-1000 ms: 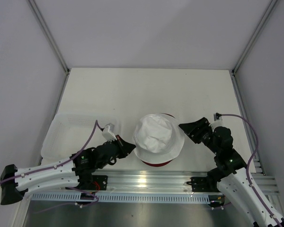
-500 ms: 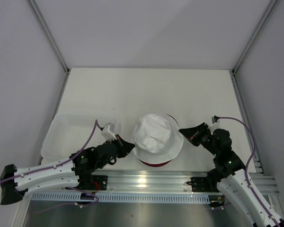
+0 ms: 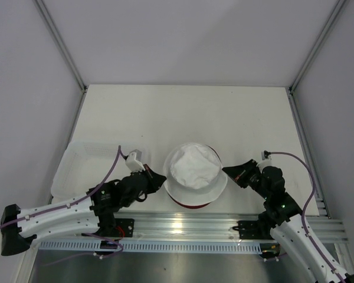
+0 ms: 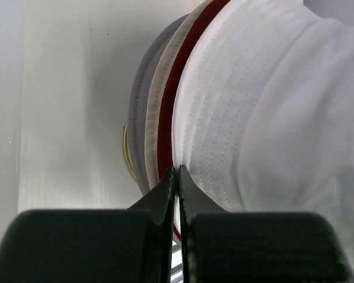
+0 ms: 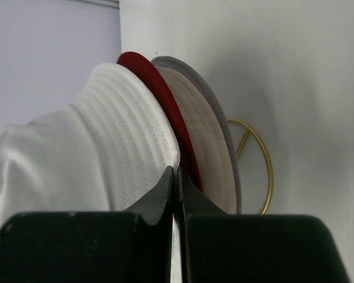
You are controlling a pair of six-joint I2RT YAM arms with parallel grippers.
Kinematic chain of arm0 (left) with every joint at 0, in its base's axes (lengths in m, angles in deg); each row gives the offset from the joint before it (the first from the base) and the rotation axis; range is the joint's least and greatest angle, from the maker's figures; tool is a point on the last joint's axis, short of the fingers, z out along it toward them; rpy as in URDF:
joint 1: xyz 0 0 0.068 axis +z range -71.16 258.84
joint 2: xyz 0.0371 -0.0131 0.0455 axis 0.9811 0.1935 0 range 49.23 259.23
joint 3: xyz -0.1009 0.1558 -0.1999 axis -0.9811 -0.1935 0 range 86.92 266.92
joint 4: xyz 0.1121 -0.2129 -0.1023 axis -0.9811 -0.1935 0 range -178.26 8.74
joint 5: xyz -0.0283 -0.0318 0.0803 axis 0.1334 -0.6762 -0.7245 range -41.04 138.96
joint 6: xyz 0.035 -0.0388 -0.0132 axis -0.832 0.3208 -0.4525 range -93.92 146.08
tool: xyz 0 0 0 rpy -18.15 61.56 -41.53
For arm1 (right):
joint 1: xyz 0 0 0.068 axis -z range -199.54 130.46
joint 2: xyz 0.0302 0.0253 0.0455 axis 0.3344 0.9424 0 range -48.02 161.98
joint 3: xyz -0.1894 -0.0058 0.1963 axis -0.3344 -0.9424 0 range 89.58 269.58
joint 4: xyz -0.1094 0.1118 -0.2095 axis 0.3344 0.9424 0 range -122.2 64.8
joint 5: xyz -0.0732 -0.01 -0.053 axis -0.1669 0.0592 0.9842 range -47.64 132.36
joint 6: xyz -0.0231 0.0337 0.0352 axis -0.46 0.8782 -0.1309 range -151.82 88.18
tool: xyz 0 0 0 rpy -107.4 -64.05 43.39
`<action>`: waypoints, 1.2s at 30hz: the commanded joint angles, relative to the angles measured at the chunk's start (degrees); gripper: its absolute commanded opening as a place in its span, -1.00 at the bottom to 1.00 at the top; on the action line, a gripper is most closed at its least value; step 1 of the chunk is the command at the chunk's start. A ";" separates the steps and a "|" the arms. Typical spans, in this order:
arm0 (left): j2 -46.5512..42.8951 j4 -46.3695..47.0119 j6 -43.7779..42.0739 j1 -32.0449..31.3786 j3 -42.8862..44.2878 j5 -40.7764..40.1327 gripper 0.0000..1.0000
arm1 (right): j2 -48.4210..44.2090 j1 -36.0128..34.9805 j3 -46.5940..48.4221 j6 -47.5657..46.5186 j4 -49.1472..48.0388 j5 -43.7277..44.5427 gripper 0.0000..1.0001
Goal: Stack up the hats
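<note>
White hat has settled lower, left gripper and right gripper pinching its brim.

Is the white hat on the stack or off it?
On: both wrist views show the white hat lying over the dark red hat, that over the beige hat.
</note>
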State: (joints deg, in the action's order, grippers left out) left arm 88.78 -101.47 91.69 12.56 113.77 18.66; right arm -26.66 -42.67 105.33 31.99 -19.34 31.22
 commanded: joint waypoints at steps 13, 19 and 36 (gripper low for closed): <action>4.93 0.08 2.34 2.03 -4.53 5.78 -0.99 | 1.84 -0.42 -5.73 -8.35 5.77 5.87 -1.00; -2.79 -3.25 -1.52 2.03 -2.42 3.41 -0.99 | 1.05 -0.42 -3.71 -8.00 7.96 5.60 -1.00; -7.13 -15.66 -19.71 15.98 16.91 -0.21 0.99 | 21.59 -0.24 38.38 -31.81 26.34 24.75 0.82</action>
State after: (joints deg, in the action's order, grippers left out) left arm 79.71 -114.63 78.40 22.97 126.69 16.80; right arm -9.83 -43.05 140.12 7.09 2.00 49.93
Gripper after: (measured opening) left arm 0.994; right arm 0.894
